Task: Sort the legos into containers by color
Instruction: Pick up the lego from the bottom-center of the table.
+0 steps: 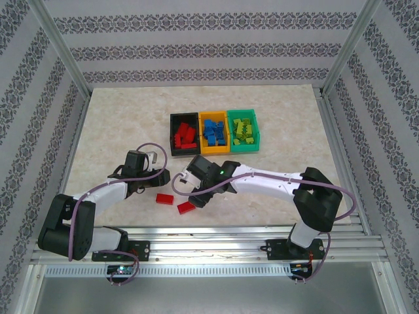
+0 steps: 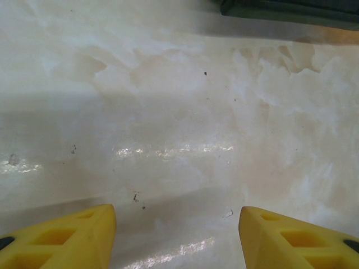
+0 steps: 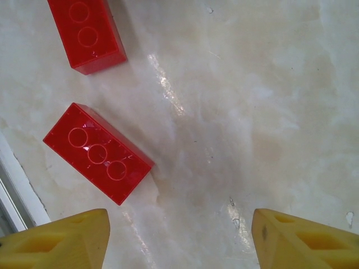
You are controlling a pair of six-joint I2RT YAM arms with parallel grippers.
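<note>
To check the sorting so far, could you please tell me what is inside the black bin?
The black bin holds a pile of red bricks, no other colour visible. Its floor and any bricks under the top ones are covered.

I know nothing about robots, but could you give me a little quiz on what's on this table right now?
1. Which colour of bin holds the blue bricks? A black, B orange-yellow, C green.
2. True or false: the right gripper is clamped on a brick.
3. How many red bricks lie loose on the table, not yet sorted?
Key: 1. B, the orange-yellow bin. 2. False: its jaws stand open with nothing between them. 3. Two.
</note>
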